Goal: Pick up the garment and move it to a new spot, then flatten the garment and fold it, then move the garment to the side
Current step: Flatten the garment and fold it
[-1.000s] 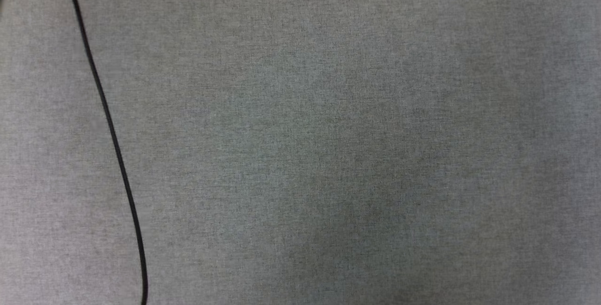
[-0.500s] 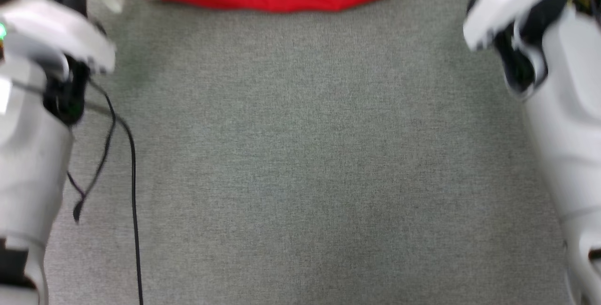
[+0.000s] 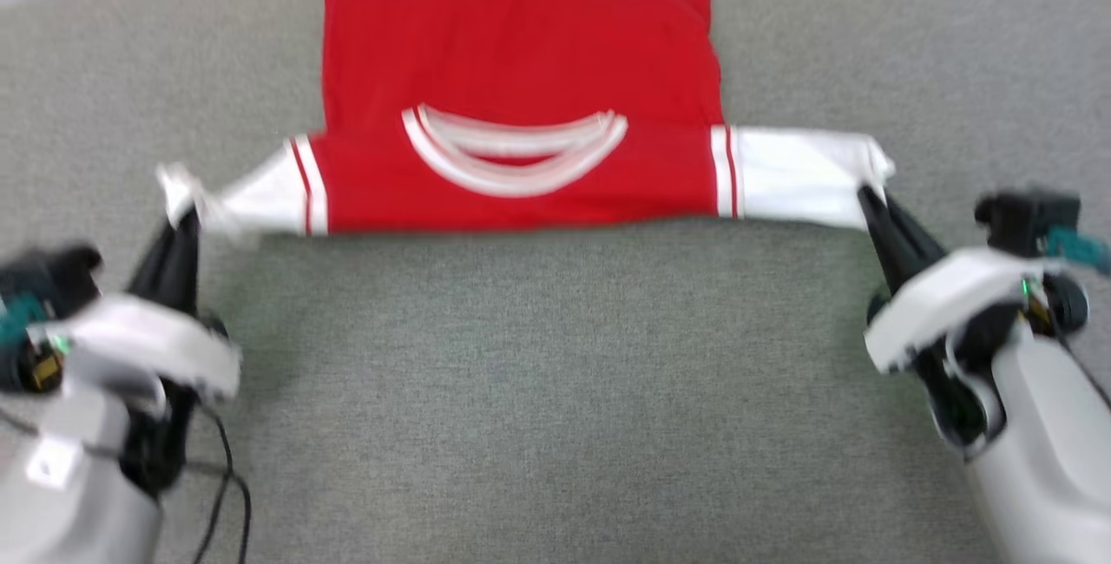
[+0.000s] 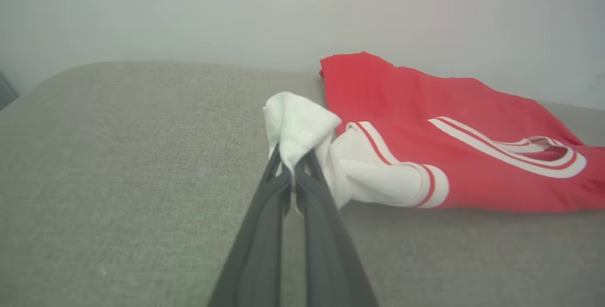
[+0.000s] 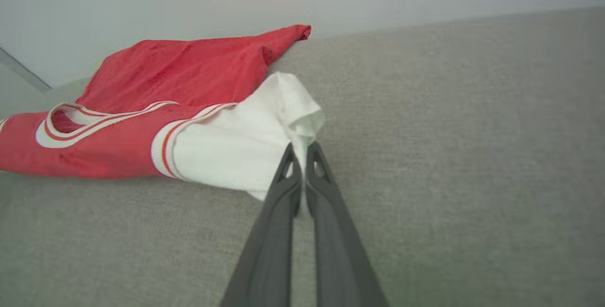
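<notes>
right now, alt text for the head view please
A red garment with white sleeves lies on a grey fabric surface, striped collar toward the camera. The left gripper is shut on one sleeve tip and the right gripper on the other, sleeves drawn out sideways.

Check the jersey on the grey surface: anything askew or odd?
Slightly. The garment has a slanted far hem, its left corner nearer than its right. The left sleeve is bunched where the left gripper pinches it; the right sleeve, pinched by the right gripper, lies flatter. No damage visible.

Head view now higher, over garment (image 3: 521,52)
</notes>
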Robot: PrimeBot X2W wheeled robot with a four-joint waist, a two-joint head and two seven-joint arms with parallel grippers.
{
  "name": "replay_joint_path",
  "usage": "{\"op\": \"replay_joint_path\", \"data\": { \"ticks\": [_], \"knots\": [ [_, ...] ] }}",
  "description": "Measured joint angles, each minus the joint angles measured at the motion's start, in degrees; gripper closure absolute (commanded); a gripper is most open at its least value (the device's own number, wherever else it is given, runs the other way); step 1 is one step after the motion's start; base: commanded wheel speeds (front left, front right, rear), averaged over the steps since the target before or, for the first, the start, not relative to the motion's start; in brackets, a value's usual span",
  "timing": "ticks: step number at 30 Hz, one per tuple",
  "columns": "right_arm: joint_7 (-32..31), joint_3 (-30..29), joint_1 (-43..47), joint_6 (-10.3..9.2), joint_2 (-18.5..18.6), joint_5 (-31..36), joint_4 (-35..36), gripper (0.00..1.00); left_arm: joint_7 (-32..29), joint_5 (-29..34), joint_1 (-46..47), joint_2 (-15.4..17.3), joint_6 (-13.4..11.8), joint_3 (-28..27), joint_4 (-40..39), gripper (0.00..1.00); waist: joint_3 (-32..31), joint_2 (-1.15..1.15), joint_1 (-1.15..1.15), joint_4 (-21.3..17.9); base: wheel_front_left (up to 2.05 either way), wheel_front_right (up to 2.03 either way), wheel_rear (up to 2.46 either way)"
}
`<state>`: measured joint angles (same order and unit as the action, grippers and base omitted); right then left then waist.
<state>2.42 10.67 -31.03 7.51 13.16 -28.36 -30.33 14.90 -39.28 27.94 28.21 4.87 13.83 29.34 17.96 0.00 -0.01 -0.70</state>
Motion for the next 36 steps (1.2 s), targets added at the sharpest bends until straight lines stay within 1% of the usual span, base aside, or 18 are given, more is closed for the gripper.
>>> {"op": "replay_joint_path", "data": {
  "ticks": [2, 7, 17, 21, 24, 26, 27, 28, 29, 30, 31, 33, 36],
  "knots": [
    [-0.6, -1.6, 4.1, 0.0, -0.1, -0.1, 2.4, 1.0, 0.0, 1.0, -4.5, -0.5, -0.4, -0.8, -2.2, 1.0, -1.4, 0.0, -0.01, -0.1, 0.0, 0.0, 0.0],
    [-3.3, -5.9, 14.3, 0.0, -2.0, -0.4, 8.8, 1.0, 0.0, 1.9, -14.3, -2.3, -1.6, -1.5, -6.9, 1.0, -5.0, 0.0, -0.01, -0.3, 0.0, 0.0, 0.0],
    [-7.6, -15.1, 33.8, 0.01, -8.1, 1.9, 21.0, 1.0, 0.0, 2.3, -28.3, -3.8, -2.1, 0.8, -9.8, 1.0, -10.6, 0.0, -0.01, 0.4, 0.0, 0.0, 0.0],
    [-9.2, -17.1, 39.6, 0.01, -9.0, 2.7, 22.2, 1.0, 0.0, 2.3, -32.2, -4.7, -2.1, 0.9, -10.0, 1.0, -12.5, 0.0, 0.0, 0.8, 0.0, 0.0, 0.0],
    [-10.8, -17.3, 43.5, 0.01, -9.5, 4.2, 22.3, 1.0, 0.0, 2.8, -34.5, -5.1, -2.5, 0.9, -9.8, 1.0, -13.7, 0.0, 0.0, 1.1, 0.0, 0.0, 0.0],
    [-11.7, -17.1, 45.6, 0.01, -9.7, 6.3, 22.3, 1.0, 0.0, 4.1, -35.5, -5.3, -3.1, 0.5, -10.7, 1.0, -14.2, 0.0, -0.01, 1.4, 0.0, 0.0, 0.0],
    [-12.2, -17.0, 46.2, 0.01, -9.7, 6.4, 22.4, 1.0, 0.0, 4.7, -35.9, -5.5, -3.5, 0.2, -11.6, 1.0, -14.3, 0.0, -0.01, 1.6, 0.0, 0.0, 0.0],
    [-12.4, -17.0, 46.5, 0.01, -9.8, 6.4, 22.6, 0.92, 0.0, 5.5, -35.9, -5.9, -3.6, -0.1, -12.7, 1.0, -14.3, 0.0, -0.01, 1.7, 0.0, 0.0, 0.0],
    [-12.5, -16.8, 46.5, 0.01, -9.8, 6.7, 22.9, 0.76, 0.0, 6.2, -35.9, -6.3, -3.9, -0.4, -13.7, 1.0, -14.3, 0.0, 0.0, 1.8, 0.0, 0.0, 0.0],
    [-12.5, -16.7, 46.3, 0.01, -9.9, 6.9, 23.2, 0.55, 0.0, 6.9, -35.9, -6.7, -3.9, -0.7, -14.6, 1.0, -14.3, 0.0, 0.0, 2.0, 0.0, 0.0, 0.0],
    [-12.5, -16.6, 46.1, 0.01, -9.9, 6.9, 23.4, 0.0, 0.0, 7.6, -35.9, -7.1, -4.0, -0.7, -15.4, 1.0, -14.3, 0.0, 0.0, 2.1, 0.0, 0.0, 0.0],
    [-12.0, -16.7, 45.1, 0.0, -10.0, 7.3, 24.2, 0.0, 0.0, 8.8, -35.9, -7.5, -4.2, -0.7, -16.7, 1.0, -14.2, 0.0, 0.0, 2.3, 0.0, 0.0, 0.0],
    [-10.4, -17.7, 41.1, 0.0, -9.9, 7.6, 25.2, 0.0, 0.0, 10.0, -34.9, -8.1, -4.2, -0.6, -18.0, 1.0, -13.7, 0.0, 0.01, 2.9, 0.0, 0.0, 0.0]
  ]
}}
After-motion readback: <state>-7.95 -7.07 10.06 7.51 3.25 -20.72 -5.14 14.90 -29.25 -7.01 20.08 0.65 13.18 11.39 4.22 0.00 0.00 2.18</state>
